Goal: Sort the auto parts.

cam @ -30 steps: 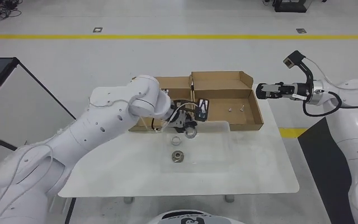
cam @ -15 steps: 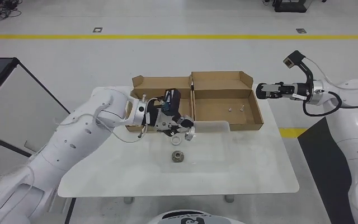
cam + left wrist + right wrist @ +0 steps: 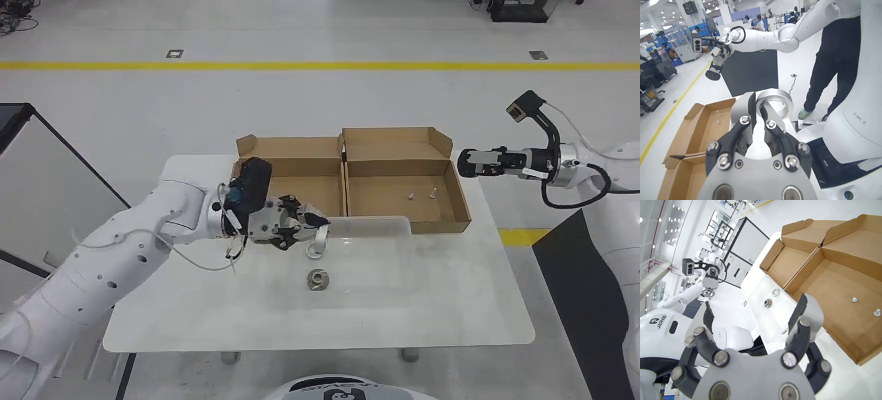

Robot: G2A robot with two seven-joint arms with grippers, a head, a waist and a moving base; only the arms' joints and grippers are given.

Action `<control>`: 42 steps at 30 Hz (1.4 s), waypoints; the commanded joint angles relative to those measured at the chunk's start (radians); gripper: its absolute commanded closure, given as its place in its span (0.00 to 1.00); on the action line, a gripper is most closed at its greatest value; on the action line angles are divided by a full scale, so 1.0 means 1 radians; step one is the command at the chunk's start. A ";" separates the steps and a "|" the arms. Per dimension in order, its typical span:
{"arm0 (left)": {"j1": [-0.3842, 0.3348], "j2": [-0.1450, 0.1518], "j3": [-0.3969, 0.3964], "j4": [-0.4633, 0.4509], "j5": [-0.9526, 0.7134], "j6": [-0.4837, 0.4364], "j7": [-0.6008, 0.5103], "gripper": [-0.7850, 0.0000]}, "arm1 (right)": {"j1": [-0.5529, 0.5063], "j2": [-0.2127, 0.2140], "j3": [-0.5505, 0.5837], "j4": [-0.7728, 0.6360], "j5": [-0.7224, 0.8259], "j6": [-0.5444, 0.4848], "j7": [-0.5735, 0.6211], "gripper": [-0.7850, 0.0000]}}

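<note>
Pinching the wall of the ring (image 3: 776,94), our left pincer (image 3: 757,106) is nearly closed. We fear it may pivot and drop.

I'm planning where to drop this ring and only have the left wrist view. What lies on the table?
Observer: A second ring and a flanged hub lie apart on the table.
Operator: The bolts sit in the right box; is the left box free?
Observer: Yes, its floor is bare as far as it shows.
Operator: And the right gripper?
Observer: Open and empty.
</note>
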 commanded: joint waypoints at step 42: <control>0.064 -0.013 0.011 -0.091 -0.173 0.000 0.283 1.00 | 0.000 0.000 0.000 0.000 0.000 0.000 0.000 0.00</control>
